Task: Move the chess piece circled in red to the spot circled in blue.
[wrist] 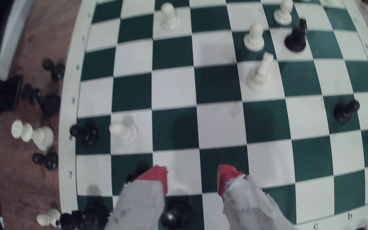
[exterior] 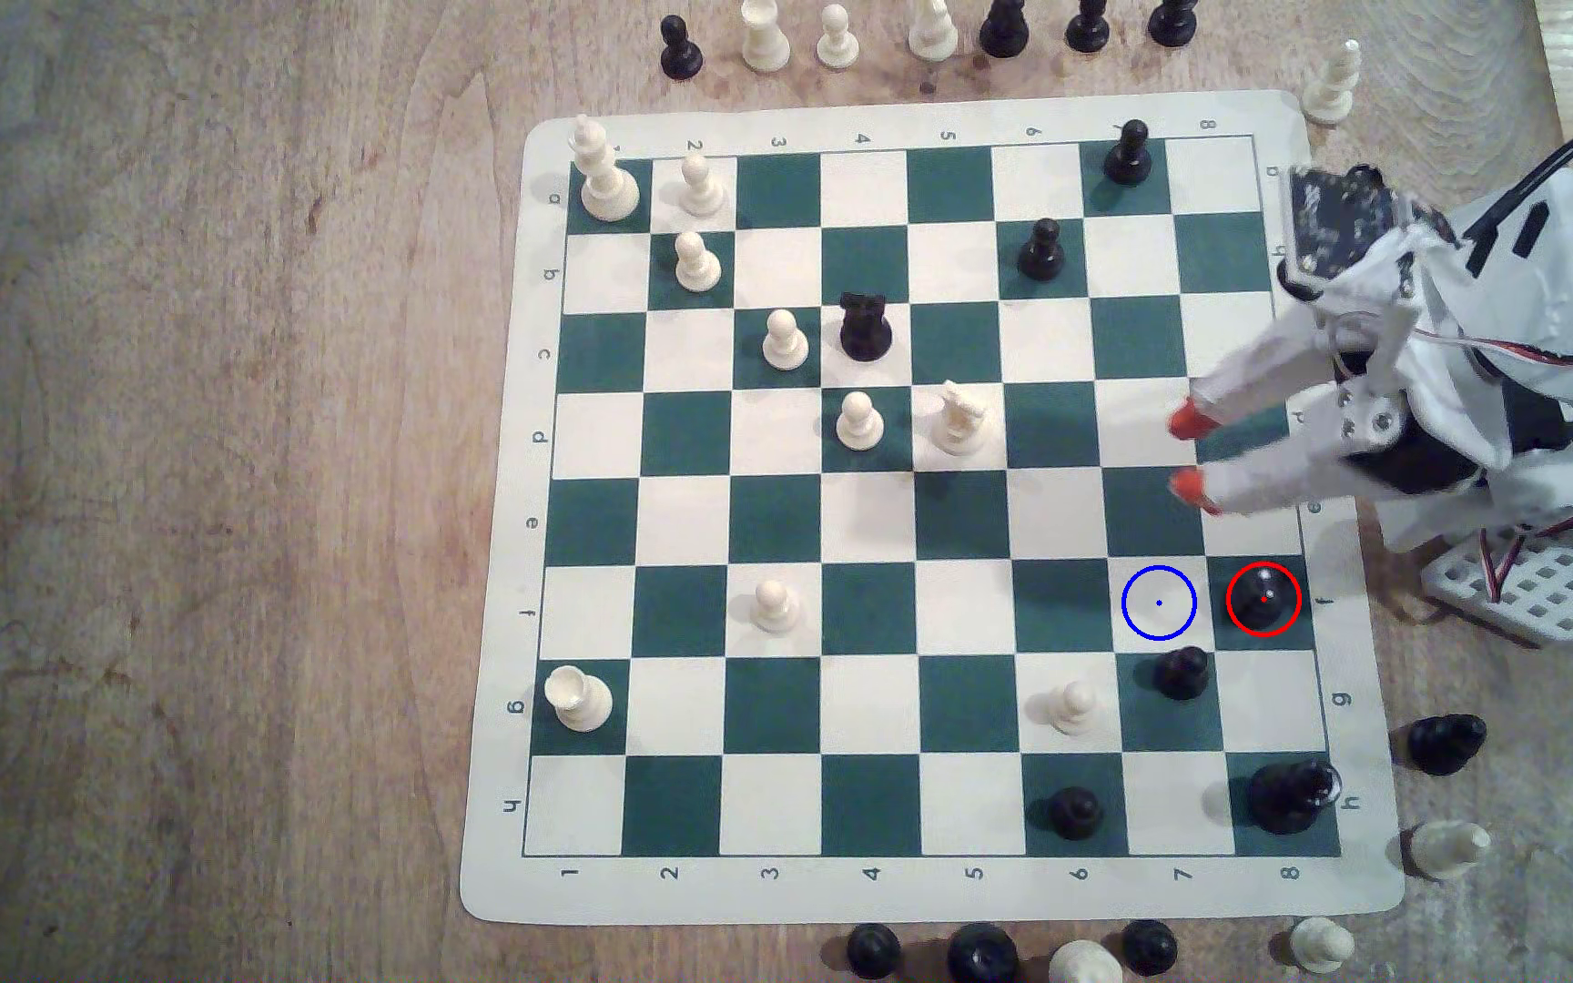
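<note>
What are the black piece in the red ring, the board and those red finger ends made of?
The chess piece looks like glossy moulded plastic: pale glints sit on its rounded top. The board seems a thin flexible printed mat, vinyl perhaps, with rounded corners and edges lying slightly wavy on the wooden table. The gripper has white fingers, probably printed plastic, with red fingertips that look matte, maybe tape or rubber.

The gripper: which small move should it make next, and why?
Probably swing toward the chess piece in the red ring and centre above it. The gripper is open and empty, still short of that square, and the spot beside it is free.
</note>
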Controlling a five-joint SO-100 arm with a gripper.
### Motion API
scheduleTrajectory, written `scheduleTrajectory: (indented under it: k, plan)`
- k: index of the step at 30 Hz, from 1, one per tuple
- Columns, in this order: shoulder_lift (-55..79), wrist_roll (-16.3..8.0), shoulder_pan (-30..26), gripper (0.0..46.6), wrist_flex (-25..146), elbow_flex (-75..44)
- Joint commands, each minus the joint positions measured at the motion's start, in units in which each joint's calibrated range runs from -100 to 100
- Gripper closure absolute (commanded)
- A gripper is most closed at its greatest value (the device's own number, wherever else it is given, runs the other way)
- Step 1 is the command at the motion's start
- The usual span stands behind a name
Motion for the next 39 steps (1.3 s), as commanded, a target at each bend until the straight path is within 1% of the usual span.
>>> scheduleTrajectory:
  k: [1,3,9,14,18,23,26,34,36,39]
  plan:
    - [2.6,0.7,-1.3,30.1,7.1,-3.1]
    - [3.4,0.7,-1.9,29.5,7.4,-2.0]
    - [12.3,1.4,-2.7,29.3,7.5,-1.8]
    - [19.5,1.4,-5.9,27.8,5.8,-1.6]
    - [23.3,1.0,-7.7,29.2,4.5,-1.6]
    - [26.2,0.2,-11.0,26.4,2.0,-0.7]
    - [27.1,0.4,-10.9,25.1,1.5,0.3]
    - [28.3,0.0,-11.3,25.5,-1.8,3.2]
    - [29.4,0.0,-11.2,27.5,-3.3,3.3]
    - [30.1,0.0,-11.0,28.1,-4.7,4.0]
